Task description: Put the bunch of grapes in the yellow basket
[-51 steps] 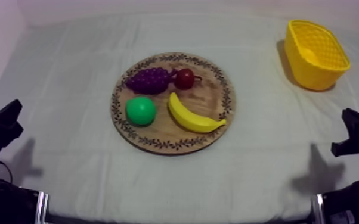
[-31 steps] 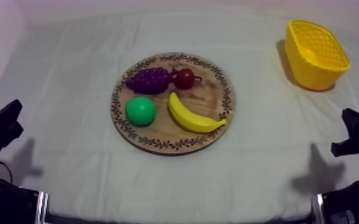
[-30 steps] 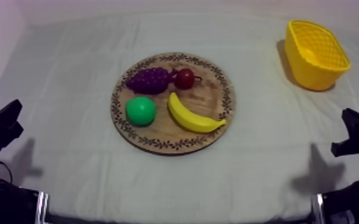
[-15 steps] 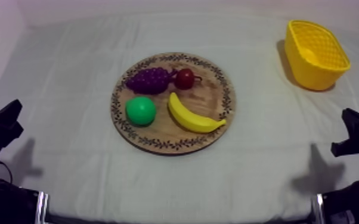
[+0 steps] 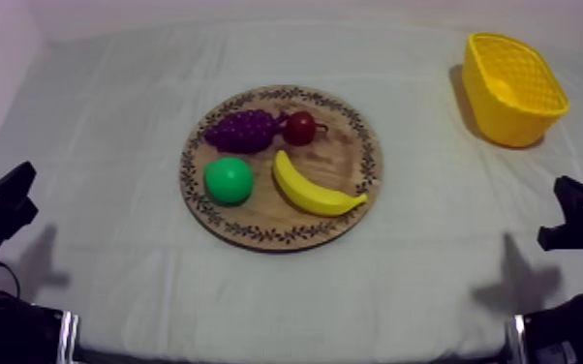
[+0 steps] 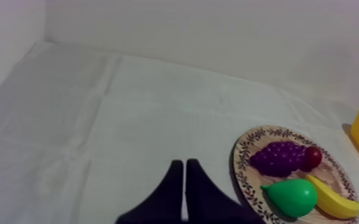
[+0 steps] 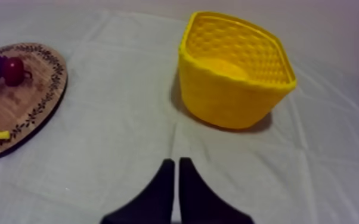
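1. Table [image 5: 111, 145] under grey-white cloth carries everything.
2. Round wooden board with patterned rim [image 5: 368, 155] sits mid-table. The yellow plastic basket [image 5: 513, 92] stands well apart, on the right arm's side.
3. Purple bunch of grapes [image 5: 242, 130] lies at the board's far edge, with a small red fruit [image 5: 300, 127] just beside it.
4. Left end effector [image 6: 185, 162] and right end effector [image 7: 177, 161] are closed together, empty. Best to open wide and come down over the grapes' middle, clear of the red fruit.

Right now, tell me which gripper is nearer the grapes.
Left. The left gripper sits at the left edge, the grapes on its side of the board. The right gripper sits at the right edge, nearer the basket, across the board from them.
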